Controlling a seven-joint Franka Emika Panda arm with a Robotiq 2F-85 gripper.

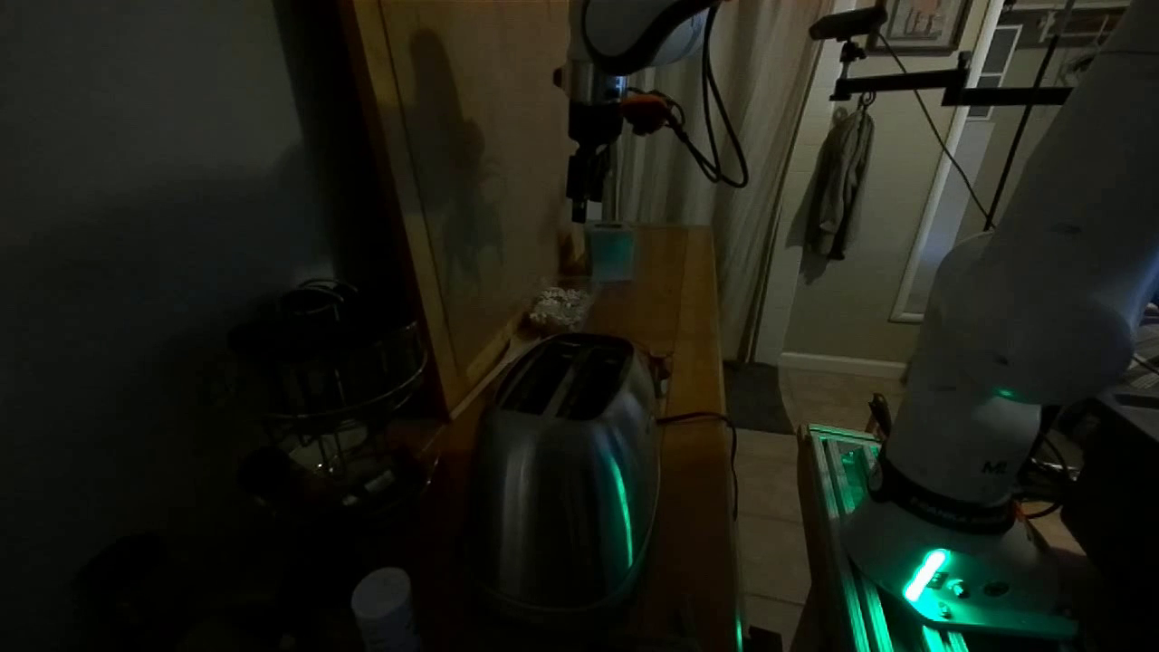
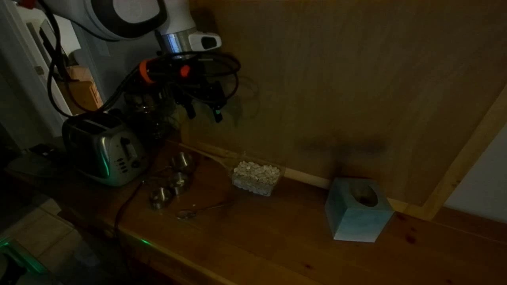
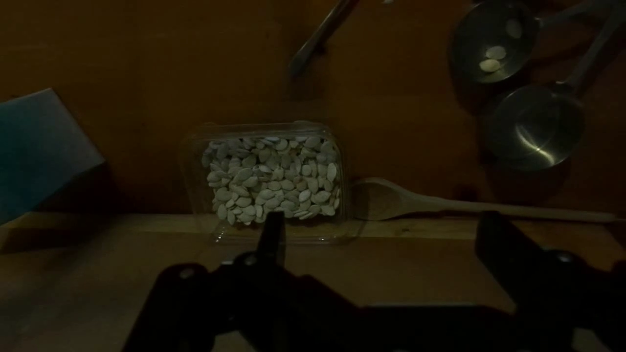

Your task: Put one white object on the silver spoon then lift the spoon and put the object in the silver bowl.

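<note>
My gripper [image 2: 205, 114] hangs well above the counter in both exterior views, its jaws wide apart and nothing between them. In the wrist view its fingers [image 3: 274, 239] reach in from the bottom. White seeds [image 3: 274, 181] fill a clear plastic box [image 2: 253, 186] against the wooden board. The silver spoon [image 2: 187, 214] lies in front of that box; the wrist view shows only the end of its handle [image 3: 318, 39]. Three small silver cups like bowls stand together; which is the silver bowl I cannot tell. One cup [image 3: 469, 29] holds a few seeds, another [image 3: 513, 117] looks empty.
A wooden spoon [image 3: 425, 201] lies along the board, its head at the box. A blue tissue box [image 2: 358, 221] stands on the far side of the seeds from the cups. Beyond the cups is a toaster [image 2: 105, 158], with its cord running over the counter edge.
</note>
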